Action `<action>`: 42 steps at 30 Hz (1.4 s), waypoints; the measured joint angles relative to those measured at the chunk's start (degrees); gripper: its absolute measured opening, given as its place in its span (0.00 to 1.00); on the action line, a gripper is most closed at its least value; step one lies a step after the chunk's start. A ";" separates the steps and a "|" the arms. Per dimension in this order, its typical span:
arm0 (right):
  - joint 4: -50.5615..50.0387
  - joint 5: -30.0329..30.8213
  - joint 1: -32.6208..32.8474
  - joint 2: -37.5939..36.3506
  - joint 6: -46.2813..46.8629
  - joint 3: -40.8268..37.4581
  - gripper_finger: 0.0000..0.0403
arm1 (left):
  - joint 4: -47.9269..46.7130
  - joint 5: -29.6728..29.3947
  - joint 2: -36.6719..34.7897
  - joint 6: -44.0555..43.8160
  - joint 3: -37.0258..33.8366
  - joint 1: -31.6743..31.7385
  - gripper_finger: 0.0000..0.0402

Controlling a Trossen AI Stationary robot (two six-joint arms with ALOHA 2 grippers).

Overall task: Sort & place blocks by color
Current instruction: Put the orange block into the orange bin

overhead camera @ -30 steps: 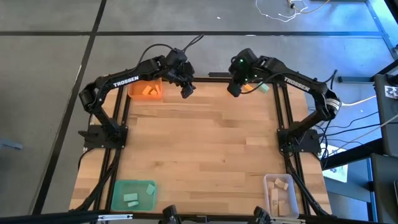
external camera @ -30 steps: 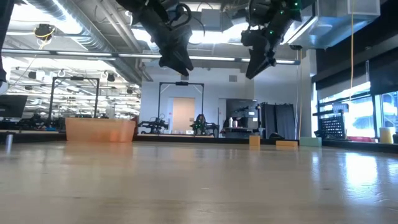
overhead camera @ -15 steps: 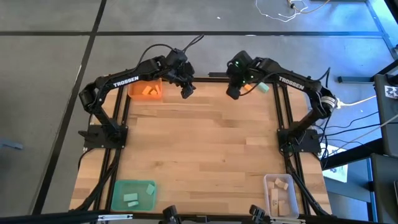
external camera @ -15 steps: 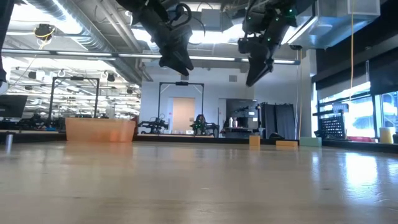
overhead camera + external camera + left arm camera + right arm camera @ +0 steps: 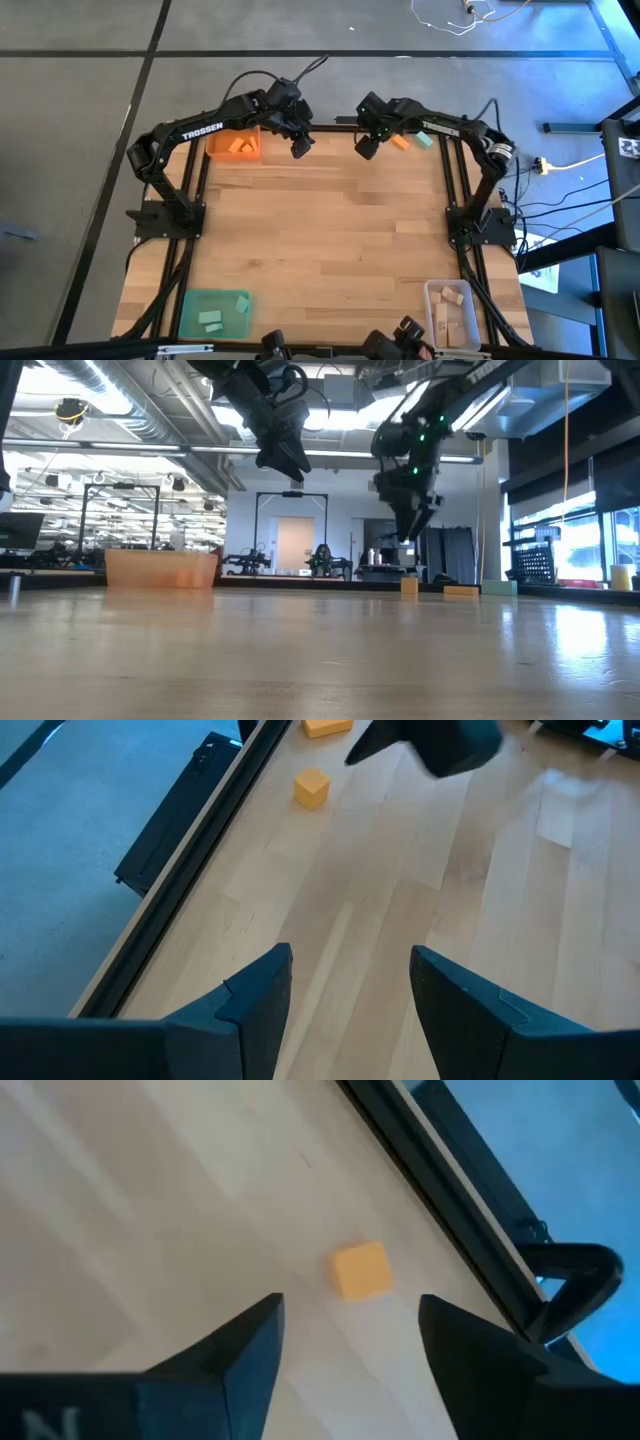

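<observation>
My right gripper [image 5: 366, 148] hangs open above the far edge of the table, over a small orange cube [image 5: 360, 1270] that rests flat on the wood between and beyond its fingers [image 5: 350, 1305]. It touches nothing. A flat orange block [image 5: 400, 142] and a teal block [image 5: 424, 140] lie just to its right. My left gripper [image 5: 300, 148] hangs open and empty [image 5: 350, 960] beside the orange tray [image 5: 215, 150], high above the table [image 5: 283, 465]. The left wrist view also shows the cube [image 5: 312, 788].
The orange tray holds orange blocks [image 5: 240, 146]. A green tray [image 5: 190, 300] with teal blocks stands at the near left corner. A clear tray [image 5: 432, 300] with pale wood blocks [image 5: 452, 296] stands at the near right corner. Bare wood lies between them.
My right gripper has gone down and a little toward the table's left edge, and now hangs lower than my left gripper. It has opened wider. The blocks have not moved.
</observation>
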 joint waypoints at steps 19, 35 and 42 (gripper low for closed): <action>4.08 -4.86 -3.02 7.73 -6.08 0.00 0.58 | -0.08 0.67 0.00 0.02 0.00 0.00 0.48; 4.03 -4.13 -4.66 9.04 -6.11 0.00 0.58 | -0.09 1.93 -0.02 0.02 0.00 -0.02 0.48; 3.46 -7.95 -6.12 9.15 -6.08 0.02 0.58 | -0.09 1.93 -0.02 0.02 0.00 -0.02 0.48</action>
